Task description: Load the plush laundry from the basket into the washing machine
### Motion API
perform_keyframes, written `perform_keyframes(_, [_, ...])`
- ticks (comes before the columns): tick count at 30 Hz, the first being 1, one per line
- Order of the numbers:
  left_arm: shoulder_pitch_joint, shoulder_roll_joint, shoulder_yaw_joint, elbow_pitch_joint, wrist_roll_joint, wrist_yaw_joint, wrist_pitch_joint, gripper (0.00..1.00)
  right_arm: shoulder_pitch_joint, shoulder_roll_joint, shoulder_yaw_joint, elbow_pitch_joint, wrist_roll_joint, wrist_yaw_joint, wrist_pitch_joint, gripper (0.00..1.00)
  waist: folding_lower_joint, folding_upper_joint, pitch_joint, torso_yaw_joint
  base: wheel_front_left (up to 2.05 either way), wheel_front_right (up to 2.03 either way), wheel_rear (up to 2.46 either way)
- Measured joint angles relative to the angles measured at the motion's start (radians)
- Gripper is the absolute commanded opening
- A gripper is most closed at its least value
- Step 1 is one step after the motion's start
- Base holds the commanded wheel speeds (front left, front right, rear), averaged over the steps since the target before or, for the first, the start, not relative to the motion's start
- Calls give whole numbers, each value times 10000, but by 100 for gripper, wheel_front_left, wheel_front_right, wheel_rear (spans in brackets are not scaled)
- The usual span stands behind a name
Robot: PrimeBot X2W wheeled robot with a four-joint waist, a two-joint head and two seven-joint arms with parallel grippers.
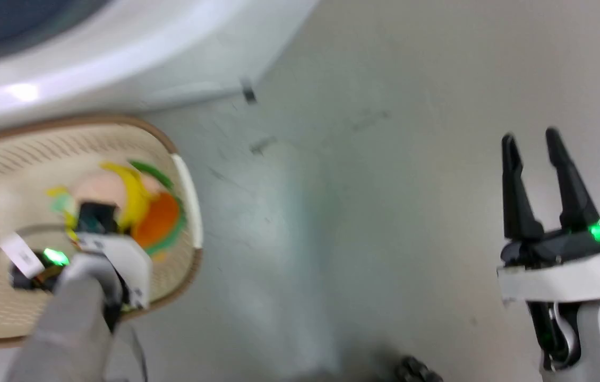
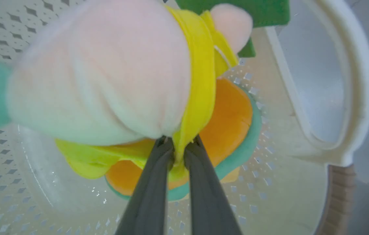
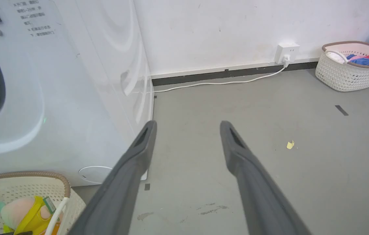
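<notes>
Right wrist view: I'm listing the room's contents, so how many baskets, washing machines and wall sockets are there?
Baskets: 2 (near basket, far basket)
Washing machines: 1 (washing machine)
Wall sockets: 1 (wall socket)
Total: 4

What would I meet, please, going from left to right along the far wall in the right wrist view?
washing machine → white cable → wall socket → white basket of clothes
</notes>
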Motion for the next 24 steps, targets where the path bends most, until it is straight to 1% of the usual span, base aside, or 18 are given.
perform_keyframes(3, [708,-343,-54,-176,-52,-38,-236,0,386,0,-244,151,-435,0,-2,100,0,0,-873,349,0,0,0])
perform_keyframes(6, [1287,-562,-61,-882,-88,-75,-282,0,753,-2,-464,205,-777,0,0,100,-1,0,-1710,757,0,0,0])
perform_keyframes(10, [2192,-583,234,-3143,-102,104,-330,0,1081,-2,-640,211,-1181,0,-2,100,-2,0,-2712,1351,0,0,0])
perform_keyframes(14, [3420,-585,627,-5173,-40,293,-328,0,1440,2,-826,211,-1287,0,-2,100,-3,0,-3596,1949,0,0,0])
perform_keyframes(17, [4081,-570,790,-6403,121,320,-324,0,1615,0,-894,215,-1308,0,-2,100,-3,0,-4124,2378,0,0,0])
perform_keyframes(20, [4408,-564,1087,-7568,217,374,-326,0,1746,0,-859,211,-1375,0,-2,100,-4,0,-4535,2751,0,0,0])
perform_keyframes(24, [4658,-508,1509,-9005,403,548,-328,0,1781,4,-828,215,-1342,0,0,100,-3,0,-4837,3026,0,0,0])
